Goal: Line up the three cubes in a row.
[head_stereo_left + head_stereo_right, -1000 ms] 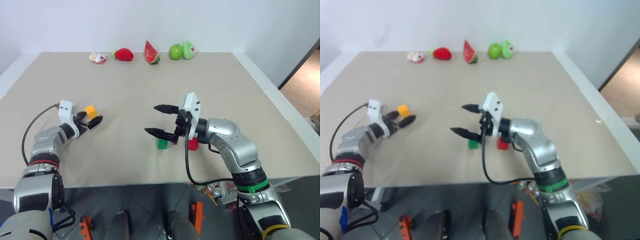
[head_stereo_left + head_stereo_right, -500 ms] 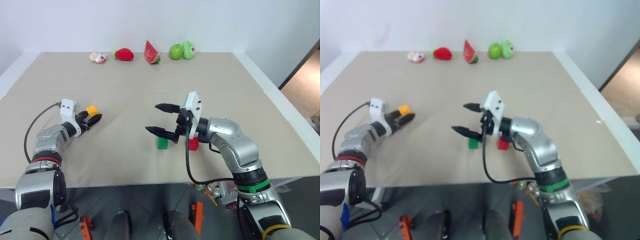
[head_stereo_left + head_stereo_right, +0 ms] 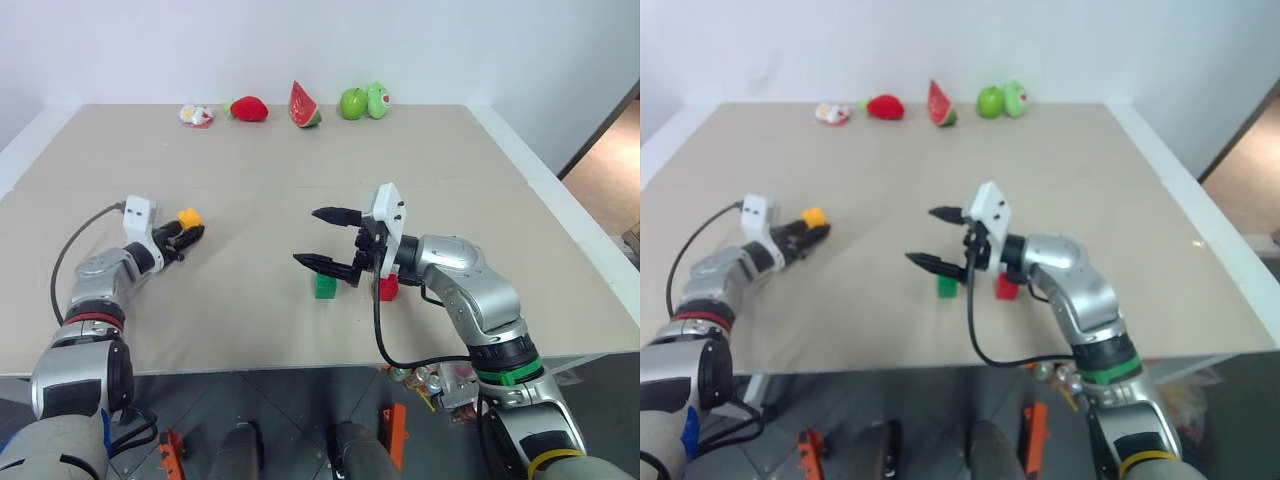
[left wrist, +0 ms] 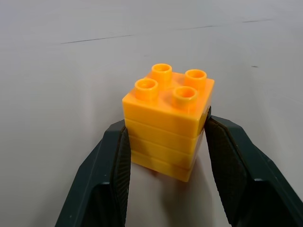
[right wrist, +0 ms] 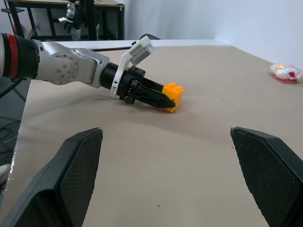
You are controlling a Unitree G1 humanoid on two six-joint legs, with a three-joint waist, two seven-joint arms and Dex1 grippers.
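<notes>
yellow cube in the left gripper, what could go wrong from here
The left gripper pinches only the lower sides of the yellow cube, so it may tilt or slip when lifted. The green cube and red cube sit right under the open right gripper; bringing the yellow one over could bump that gripper or knock those two apart.

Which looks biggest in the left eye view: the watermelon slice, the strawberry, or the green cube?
1. watermelon slice
2. strawberry
3. green cube

The fruits sit farther away, so they are likely even bigger than they look.
</notes>
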